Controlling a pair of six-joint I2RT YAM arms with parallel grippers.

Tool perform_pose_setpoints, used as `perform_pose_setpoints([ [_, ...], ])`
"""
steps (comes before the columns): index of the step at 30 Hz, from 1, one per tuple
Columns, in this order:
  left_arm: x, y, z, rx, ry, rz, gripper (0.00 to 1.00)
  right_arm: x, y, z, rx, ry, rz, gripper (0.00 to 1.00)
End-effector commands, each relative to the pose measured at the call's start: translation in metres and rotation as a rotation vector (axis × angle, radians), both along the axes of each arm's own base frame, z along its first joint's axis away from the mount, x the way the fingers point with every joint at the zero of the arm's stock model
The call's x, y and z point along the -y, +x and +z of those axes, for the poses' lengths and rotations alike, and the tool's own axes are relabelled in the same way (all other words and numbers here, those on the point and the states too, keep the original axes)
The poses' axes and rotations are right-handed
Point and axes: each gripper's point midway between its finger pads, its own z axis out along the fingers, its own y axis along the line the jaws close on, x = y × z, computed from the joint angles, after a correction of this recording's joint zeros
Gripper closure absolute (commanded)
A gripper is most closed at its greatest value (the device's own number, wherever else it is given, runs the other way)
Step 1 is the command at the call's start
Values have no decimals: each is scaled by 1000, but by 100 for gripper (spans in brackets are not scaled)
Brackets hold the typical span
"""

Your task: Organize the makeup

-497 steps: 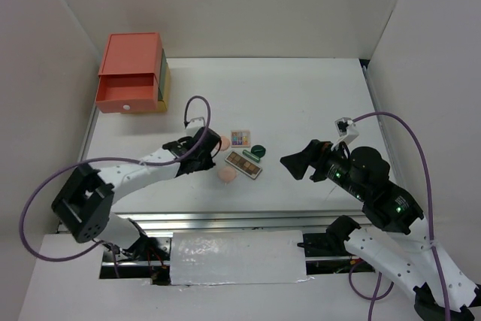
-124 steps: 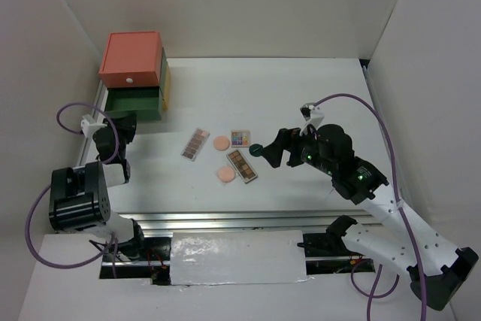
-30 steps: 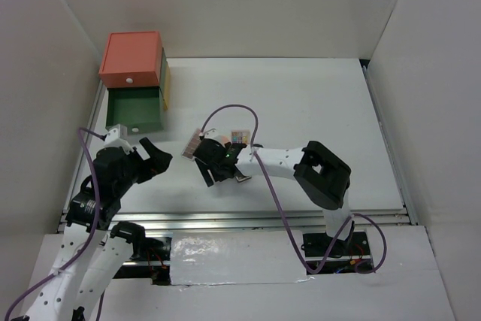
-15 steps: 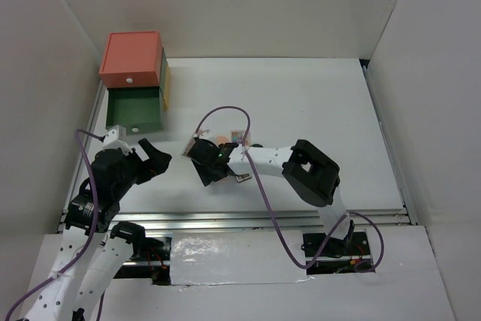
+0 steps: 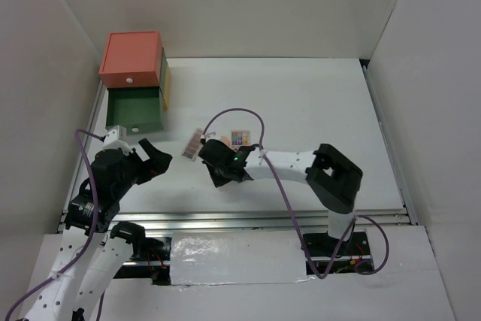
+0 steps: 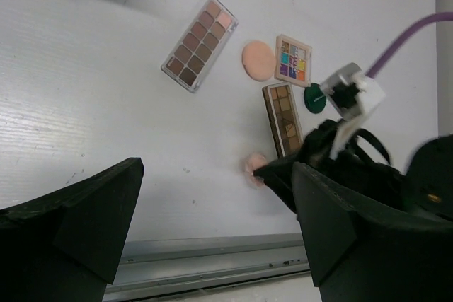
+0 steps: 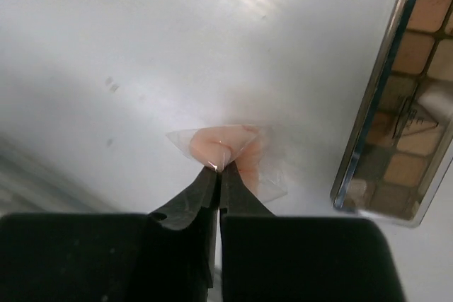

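Light is bright, even and diffuse in all three views, falling from overhead onto the white table (image 5: 301, 103). Shadows are soft. A faint grey one lies beside the right gripper (image 7: 218, 175), whose body reads as featureless black. Glare streaks the table ahead of its tips and glints on the palette (image 7: 396, 104) rim to their right. The puff (image 7: 216, 143) pinched there looks hazy. The left gripper (image 6: 216, 175) shows as dark, soft-edged silhouettes.

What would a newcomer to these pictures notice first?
Most striking is the right gripper, shut on the edge of a peach puff near the front of the table, beside the brown palette. At the back left stands the stacked drawer box, its green drawer pulled open. The left gripper hangs open and empty at the left.
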Motion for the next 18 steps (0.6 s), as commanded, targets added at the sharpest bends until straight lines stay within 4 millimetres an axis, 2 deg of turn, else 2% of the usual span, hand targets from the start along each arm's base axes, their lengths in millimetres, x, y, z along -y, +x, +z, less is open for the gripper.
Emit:
perform_pose_setpoints([
  [1,11,1,12,37,-42,-46,1,-25,-23,90,43,315,133,100],
  [3,28,-2,16,42,-90,-137,1,-32,-39,115,54,435,241,100],
  [4,35,-1,23,62,-113,-171,1,-35,-61,144,45,533,370,100],
  [6,54,-7,30,62,-179,-271,1,-39,-84,169,52,644,514,100],
  [7,62,-6,38,90,-207,-309,1,-38,-100,189,46,706,608,100],
  [8,68,-8,43,92,-244,-334,1,-38,-106,196,43,732,640,100],
  [9,80,-14,45,87,-287,-407,1,-40,-110,206,47,755,667,100],
  [11,91,-16,60,125,-362,-464,1,-41,-114,213,37,768,705,100],
  [13,101,-23,64,117,-413,-528,1,-46,-113,219,41,773,715,100],
  [18,106,-31,80,132,-472,-563,6,-51,-100,230,94,771,673,99],
])
